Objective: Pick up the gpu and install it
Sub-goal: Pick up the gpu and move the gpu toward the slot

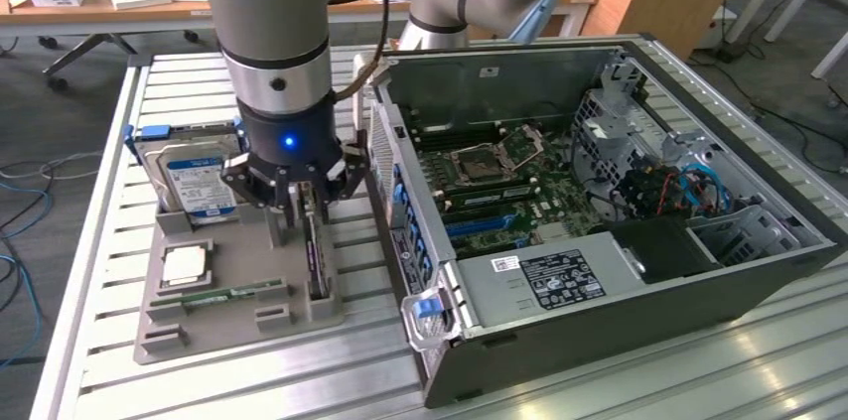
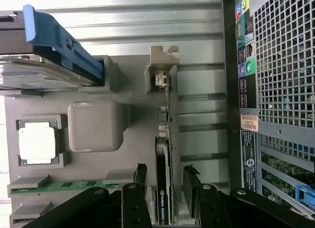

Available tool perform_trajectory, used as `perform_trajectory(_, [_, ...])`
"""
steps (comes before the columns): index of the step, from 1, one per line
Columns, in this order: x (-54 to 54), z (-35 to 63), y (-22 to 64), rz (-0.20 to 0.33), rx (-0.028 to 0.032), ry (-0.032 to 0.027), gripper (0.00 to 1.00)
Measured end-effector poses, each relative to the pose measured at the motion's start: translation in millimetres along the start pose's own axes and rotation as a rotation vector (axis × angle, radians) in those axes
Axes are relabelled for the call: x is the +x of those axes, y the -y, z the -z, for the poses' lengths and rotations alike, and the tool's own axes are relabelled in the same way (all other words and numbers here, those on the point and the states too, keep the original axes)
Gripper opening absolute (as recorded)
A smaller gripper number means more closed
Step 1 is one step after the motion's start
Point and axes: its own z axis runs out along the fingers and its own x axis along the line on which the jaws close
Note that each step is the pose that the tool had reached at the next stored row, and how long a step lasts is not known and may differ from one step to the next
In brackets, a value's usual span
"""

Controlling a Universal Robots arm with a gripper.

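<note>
Gpu (image 2: 163, 198) on edge in a tray (image 2: 93, 127) slot, right between the jaws with a gap on each side; gripper (image 1: 298, 231) spread wide, straddling the card, gripping nothing; silver bracket (image 2: 160, 60) at the card's end away from the fingers (image 2: 141, 181); memory stick (image 2: 59, 186) just outside one finger, cpu (image 2: 38, 142) and hard drive (image 1: 197, 182) beyond; open case (image 1: 742, 271) outside the other.
</note>
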Motion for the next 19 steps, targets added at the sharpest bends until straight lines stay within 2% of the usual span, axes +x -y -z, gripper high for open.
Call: perform_trajectory(19, [0.4, -19.1, 0.9, 0.0, 0.0063, 0.0005, 0.43])
